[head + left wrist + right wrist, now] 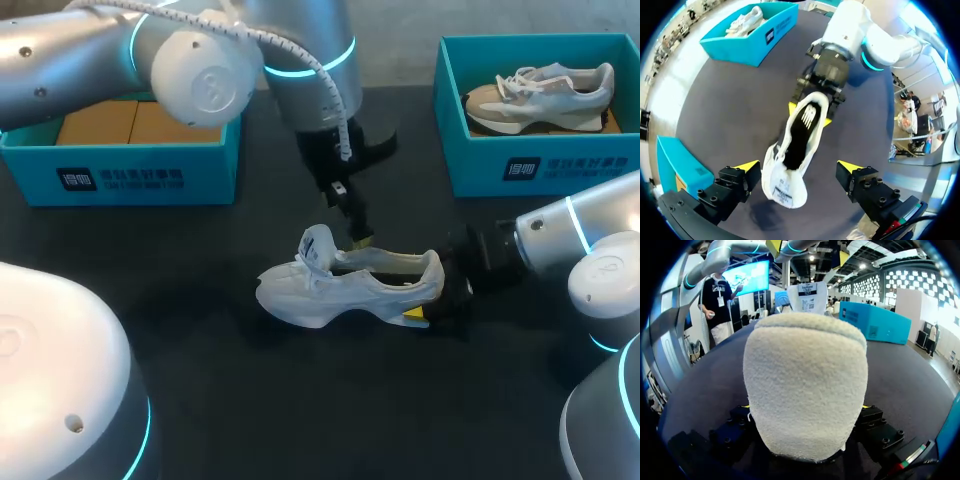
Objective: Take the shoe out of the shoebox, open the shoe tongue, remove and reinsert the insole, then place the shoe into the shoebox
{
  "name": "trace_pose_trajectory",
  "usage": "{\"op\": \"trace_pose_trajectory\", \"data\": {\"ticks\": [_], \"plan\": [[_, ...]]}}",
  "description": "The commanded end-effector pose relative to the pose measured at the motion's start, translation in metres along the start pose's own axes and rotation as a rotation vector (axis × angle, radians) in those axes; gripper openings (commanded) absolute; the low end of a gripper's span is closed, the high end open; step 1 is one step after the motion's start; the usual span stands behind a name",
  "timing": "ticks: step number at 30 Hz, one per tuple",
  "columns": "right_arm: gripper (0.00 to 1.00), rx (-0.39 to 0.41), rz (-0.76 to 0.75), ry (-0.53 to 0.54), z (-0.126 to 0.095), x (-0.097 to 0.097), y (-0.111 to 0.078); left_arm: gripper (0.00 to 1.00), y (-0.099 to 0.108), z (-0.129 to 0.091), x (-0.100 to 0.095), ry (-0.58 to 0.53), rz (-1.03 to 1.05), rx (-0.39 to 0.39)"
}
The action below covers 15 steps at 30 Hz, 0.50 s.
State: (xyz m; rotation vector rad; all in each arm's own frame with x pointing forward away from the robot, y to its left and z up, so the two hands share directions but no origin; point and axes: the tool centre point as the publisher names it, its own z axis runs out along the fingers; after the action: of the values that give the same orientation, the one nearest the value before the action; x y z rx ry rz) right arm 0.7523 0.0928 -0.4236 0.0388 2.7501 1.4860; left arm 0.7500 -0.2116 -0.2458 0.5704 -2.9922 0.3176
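Holding the heel: my right gripper [432, 300] pinched the white sneaker [340, 292] at its heel, one finger on each side, as the left wrist view showed. The fleecy heel collar [805, 390] filled my right wrist view.
Left fingers: my left gripper [799, 167] hung over the sneaker's mouth, fingers spread wide, touching nothing that I could see.
Step in hand: I judged it to be the insole work, since the tongue [318, 247] stood raised and the dark insole [802, 132] lay flat inside. Whether it was yet to come out or already back in, I could not tell.
Doing it well: the right would need to pin the heel firmly to the table [300, 410] while the left came down at the insole's heel end, narrowed, and took only its edge, not the lining.
Sneaker: pale upper, white laces, thick sole. It rested on its sole mid-table, toe toward my left.
Far boxes: a teal shoebox [150, 175] sat back left, well apart. A second shoebox [540, 170] back right held a beige-and-white sneaker [545, 95].
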Motion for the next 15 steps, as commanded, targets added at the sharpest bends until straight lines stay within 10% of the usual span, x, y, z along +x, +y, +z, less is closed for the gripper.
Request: {"op": "trace_pose_trajectory", "data": {"ticks": [1, 4, 15], "plan": [[0.0, 0.005, 0.001, -0.001, 0.006, 0.0, -0.001, 1.0, 0.003, 0.008, 0.004, 0.014, 0.051, 0.07], [0.0, 0.005, 0.001, -0.001, 0.006, 0.0, -0.001, 0.05, -0.004, 0.012, 0.005, 0.009, 0.079, 0.06], [0.0, 0.005, 0.001, -0.001, 0.006, 0.0, -0.001, 0.0, -0.017, 0.026, 0.013, 0.007, 0.175, 0.052]]}}
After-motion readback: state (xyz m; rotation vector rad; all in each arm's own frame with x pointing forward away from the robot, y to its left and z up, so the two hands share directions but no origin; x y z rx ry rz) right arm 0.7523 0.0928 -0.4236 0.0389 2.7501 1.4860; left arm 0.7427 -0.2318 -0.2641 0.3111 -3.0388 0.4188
